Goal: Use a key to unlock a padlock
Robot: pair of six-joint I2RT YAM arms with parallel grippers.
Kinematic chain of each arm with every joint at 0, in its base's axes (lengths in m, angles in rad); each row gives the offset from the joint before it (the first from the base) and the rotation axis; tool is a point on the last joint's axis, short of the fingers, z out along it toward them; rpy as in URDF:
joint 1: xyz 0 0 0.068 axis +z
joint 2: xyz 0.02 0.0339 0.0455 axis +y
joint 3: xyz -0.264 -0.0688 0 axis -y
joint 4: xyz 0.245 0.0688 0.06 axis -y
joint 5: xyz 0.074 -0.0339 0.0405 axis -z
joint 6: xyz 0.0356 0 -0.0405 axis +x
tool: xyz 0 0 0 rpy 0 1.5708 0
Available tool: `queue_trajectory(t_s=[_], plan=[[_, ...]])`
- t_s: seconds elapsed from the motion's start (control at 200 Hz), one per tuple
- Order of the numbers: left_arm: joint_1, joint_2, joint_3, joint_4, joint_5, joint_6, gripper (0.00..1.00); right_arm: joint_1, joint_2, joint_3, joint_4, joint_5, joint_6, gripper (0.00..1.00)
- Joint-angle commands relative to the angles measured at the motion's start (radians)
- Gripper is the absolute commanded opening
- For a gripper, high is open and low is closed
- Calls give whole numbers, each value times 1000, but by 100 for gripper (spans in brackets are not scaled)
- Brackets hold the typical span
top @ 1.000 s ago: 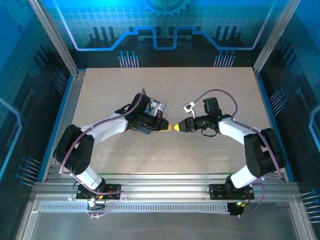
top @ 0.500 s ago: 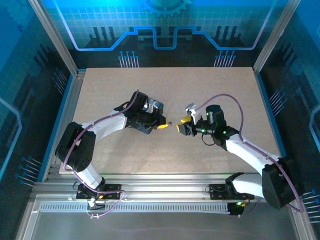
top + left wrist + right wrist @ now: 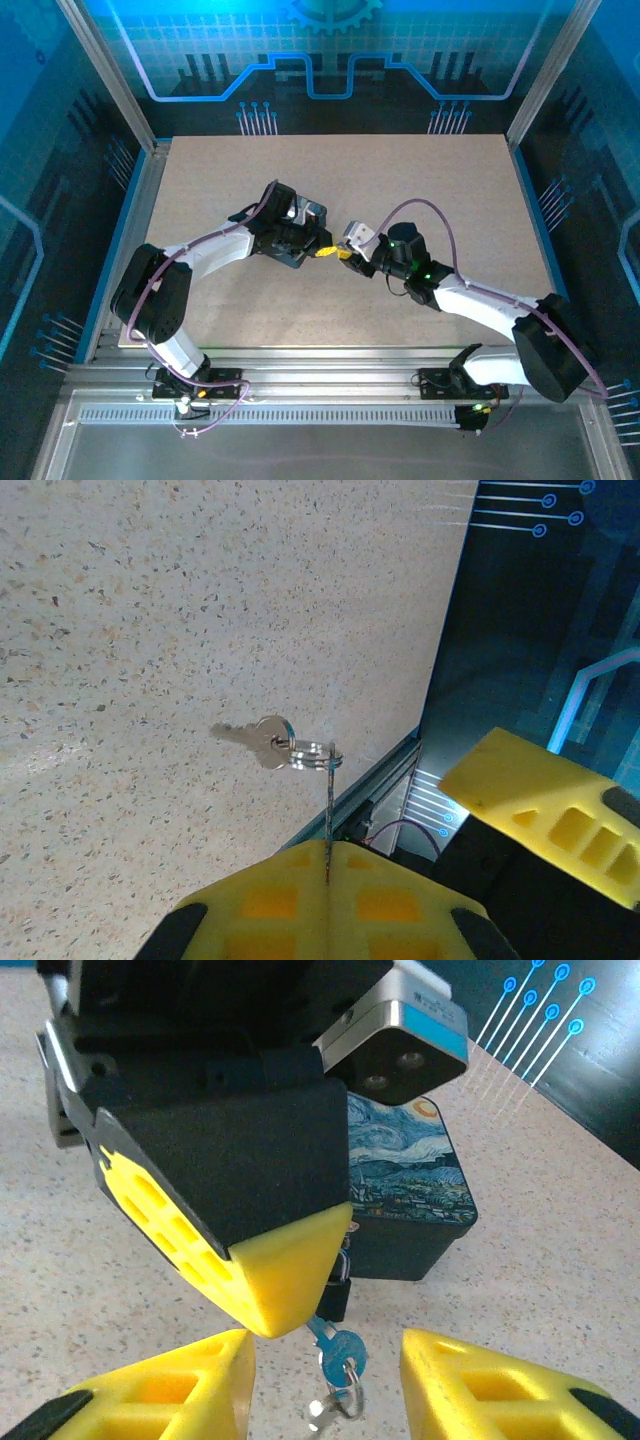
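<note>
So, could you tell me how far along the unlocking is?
Done: the left gripper holds the key. In hand: the open right gripper flanks the key. Remaining: grip the key, insert it, turn it, open the padlock.

We saw the thin silvery metal key pinched in the left tool (image 3: 326, 253) above the tabletop (image 3: 400, 180), a key ring (image 3: 312, 755) dangling.
</note>
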Motion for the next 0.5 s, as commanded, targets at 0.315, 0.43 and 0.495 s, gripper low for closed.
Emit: queue_trajectory(t_s=[0.315,0.43,0.495], plan=[[2,-42,6,3,76,-33,0,23,70,33,65,85,-130,38],[1,-45,2,24,93,-41,0,26,87,53,44,92,-153,33],[-2,-49,0,31,101,-47,0,26,89,53,54,99,-156,30]])
